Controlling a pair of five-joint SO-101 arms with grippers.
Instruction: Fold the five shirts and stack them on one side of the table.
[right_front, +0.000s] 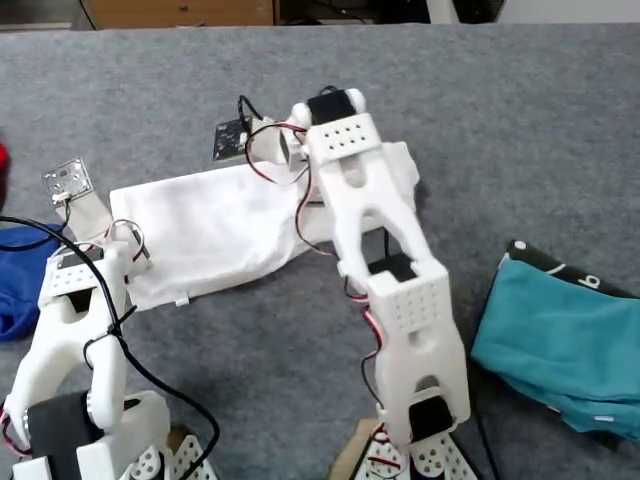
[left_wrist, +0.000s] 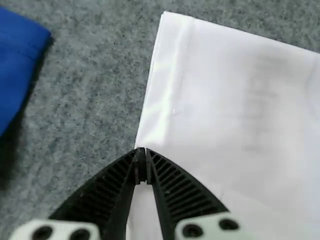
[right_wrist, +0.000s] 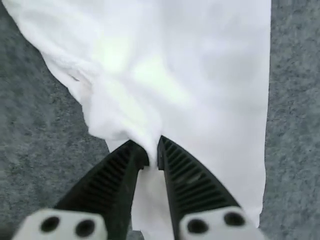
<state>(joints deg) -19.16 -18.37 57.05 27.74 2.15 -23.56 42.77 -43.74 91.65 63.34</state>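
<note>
risk: left tool (left_wrist: 141, 162) is closed on just the edge of the white shirt (right_front: 210, 230). an uneven pull could slip it and skew the fold. right tool (right_wrist: 152, 150) is clamped on bunched fabric at the opposite end. shirt lies mid-surface (right_front: 500, 120), a long, slightly rumpled strip.

We'd call it a robotics lab bench: grey felt table (right_front: 520, 120), white plastic arms (right_front: 385, 230), exposed wiring (right_front: 302, 215), wooden furniture (right_front: 180, 12) behind.
</note>
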